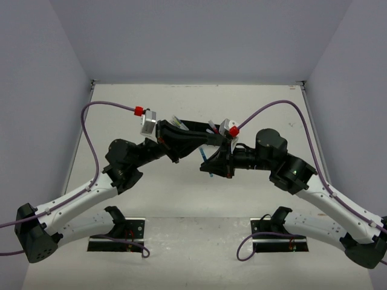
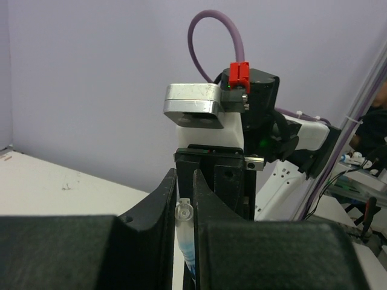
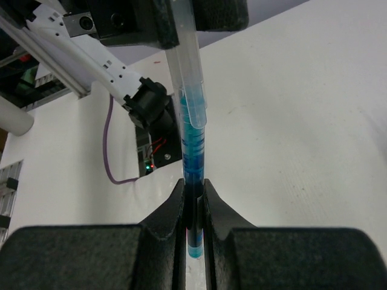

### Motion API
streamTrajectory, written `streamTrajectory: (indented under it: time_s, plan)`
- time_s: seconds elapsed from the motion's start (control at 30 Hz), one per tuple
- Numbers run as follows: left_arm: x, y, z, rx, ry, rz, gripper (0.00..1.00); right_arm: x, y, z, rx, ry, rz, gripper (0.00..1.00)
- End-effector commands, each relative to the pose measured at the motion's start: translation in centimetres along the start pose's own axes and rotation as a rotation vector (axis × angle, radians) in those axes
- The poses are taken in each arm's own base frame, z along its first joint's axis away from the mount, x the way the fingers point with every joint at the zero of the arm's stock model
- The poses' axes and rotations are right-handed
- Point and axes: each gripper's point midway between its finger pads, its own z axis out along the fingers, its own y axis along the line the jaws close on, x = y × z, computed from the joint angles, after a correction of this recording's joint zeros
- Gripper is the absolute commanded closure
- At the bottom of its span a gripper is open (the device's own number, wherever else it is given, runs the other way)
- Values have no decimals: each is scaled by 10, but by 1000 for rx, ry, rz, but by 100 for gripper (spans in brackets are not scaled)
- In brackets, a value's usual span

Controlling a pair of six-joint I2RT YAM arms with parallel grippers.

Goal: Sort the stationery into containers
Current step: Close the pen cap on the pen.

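Our L gripper (image 2: pixel 184 176) is clenched on the clear cap end of a blue pen (image 2: pixel 184 212), pinched btwn both fingers. The pen hangs in mid-air over the white table (image 3: pixel 302 121), nr the centre and btwn the two arms, w/ its clear barrel running into a blue section. Our R gripper (image 3: pixel 193 186) is clamped on that blue end, so we have both grippers on the one pen.
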Motion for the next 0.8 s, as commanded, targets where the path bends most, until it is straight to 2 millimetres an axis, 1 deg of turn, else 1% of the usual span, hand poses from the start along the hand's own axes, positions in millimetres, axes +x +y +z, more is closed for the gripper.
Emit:
streamTrajectory:
  time_s: [0.0, 0.07, 0.1, 0.13, 0.2, 0.3, 0.4, 0.47, 0.5, 0.53, 0.6, 0.63, 0.67, 0.7, 0.77]
  plan:
    - [97, 24, -23, -100, 314, -204, 100, -127, 12, -31, 104, -397, -187, 100]
    - [107, 28, -27, -129, 328, -226, 100, -138, 13, -38, 118, -447, -168, 100]
    - [110, 29, -28, -141, 327, -235, 100, -147, 17, -42, 107, -494, -179, 100]
    - [115, 28, -30, -140, 334, -240, 100, -147, 18, -43, 104, -497, -180, 100]
    - [128, 30, -34, -164, 340, -272, 100, -166, 28, -50, 78, -559, -189, 100]
    - [149, 24, -35, -166, 378, -303, 100, -179, 30, -49, 74, -579, -194, 100]
    - [174, 13, -33, -162, 427, -331, 100, -202, 37, -52, 56, -608, -210, 100]
    - [182, 10, -36, -169, 435, -337, 100, -206, 38, -53, 55, -614, -206, 100]
    - [181, 11, -36, -180, 422, -340, 100, -202, 38, -49, 40, -597, -209, 100]
    - [178, 13, -37, -193, 411, -339, 100, -191, 38, -42, 16, -563, -215, 100]
    - [158, 17, -31, -223, 366, -291, 100, -165, 30, -29, -3, -500, -200, 100]
    - [147, 19, -29, -246, 357, -261, 100, -156, 29, -26, -13, -485, -191, 100]
    - [141, 20, -26, -251, 357, -240, 100, -140, 24, -23, -9, -466, -171, 100]
    - [133, 21, -23, -263, 359, -216, 100, -133, 23, -25, -8, -469, -163, 100]
    - [129, 27, -23, -306, 386, -177, 100, -125, 22, -28, -6, -485, -150, 100]
